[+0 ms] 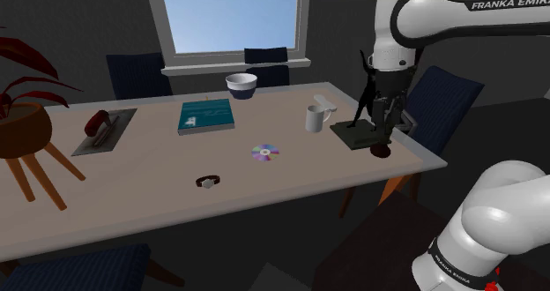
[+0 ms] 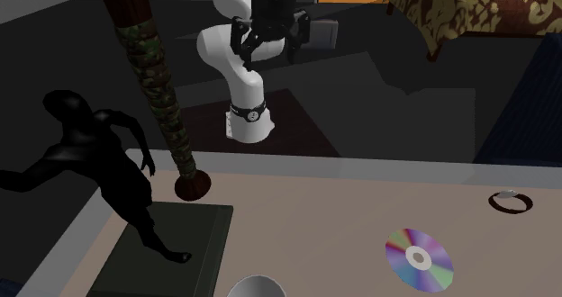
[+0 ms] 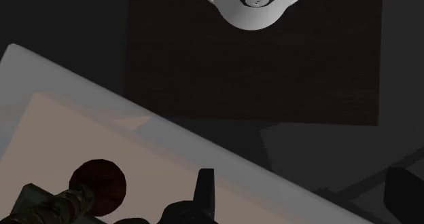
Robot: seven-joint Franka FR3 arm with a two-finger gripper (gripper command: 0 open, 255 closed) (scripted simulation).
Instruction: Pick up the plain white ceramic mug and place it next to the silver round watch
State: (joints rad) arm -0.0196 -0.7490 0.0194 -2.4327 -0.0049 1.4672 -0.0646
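The claw [image 1: 381, 130] hangs over the near edge of the desk [image 1: 159, 170], close beside a black figurine [image 1: 363, 95] on a dark base; whether it is wide or narrow cannot be told. The white mug [image 1: 315, 119] stands upright just past the figurine, toward the shoulder view's left of the claw. The watch [image 1: 208, 182] lies well apart from the claw, beyond a shiny disc [image 1: 265, 152]. Above the claw, the white arm [image 1: 423, 16] carries the lettering "FRANKA EMIKA".

White arm [image 1: 490, 212], dark joints, Franka lettering
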